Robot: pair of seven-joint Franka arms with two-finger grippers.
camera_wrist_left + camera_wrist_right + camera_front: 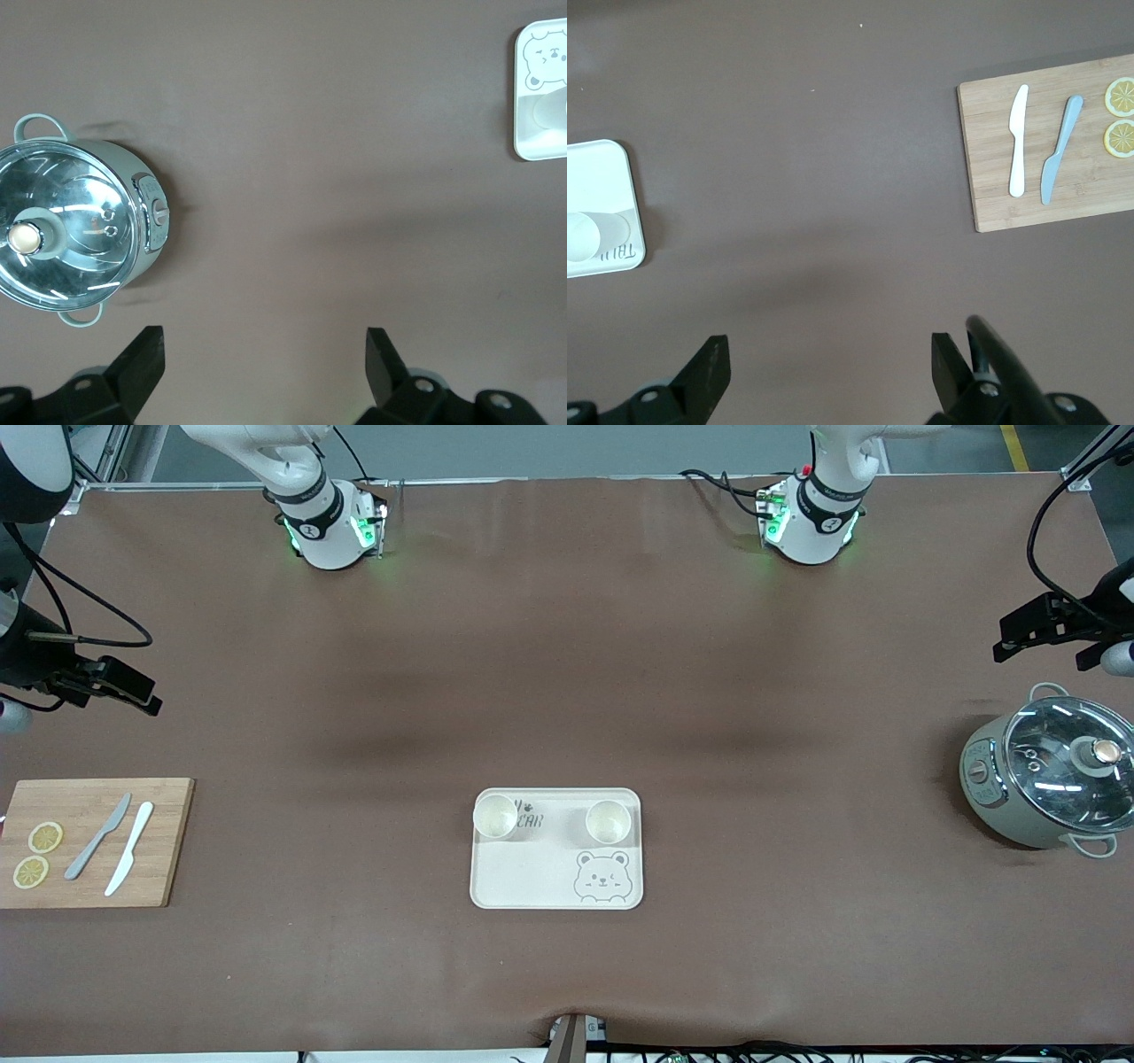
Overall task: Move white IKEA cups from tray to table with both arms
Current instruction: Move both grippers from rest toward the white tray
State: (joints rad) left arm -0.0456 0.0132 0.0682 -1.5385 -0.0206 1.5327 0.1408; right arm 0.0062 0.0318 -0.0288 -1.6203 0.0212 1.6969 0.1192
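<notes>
Fingers of both grippers stand spread wide with nothing between them, as we see in each wrist view. We find the left gripper [263, 363] hanging over bare bench [567, 646] at the left arm's end, just beside the lidded pot [1050, 779]; in the front view it shows at the picture's edge [1054, 631]. We find the right gripper [830, 367] over bare bench at the right arm's end, near the wooden cutting board [93, 841], and it too sits at the edge of the front view [111, 682]. Both arms wait well apart from the tray.

We see the two white IKEA cups upright on the cream bear-printed tray [556, 881], which lies midway between the two ends, toward the front camera. One cup [495, 817] stands in the tray's corner toward the right arm's end, the other cup [608, 821] toward the left arm's end, both along the tray's edge farther from the camera.

On the board lie a grey knife [97, 836], a white knife [129, 848] and two lemon slices [37, 855].
</notes>
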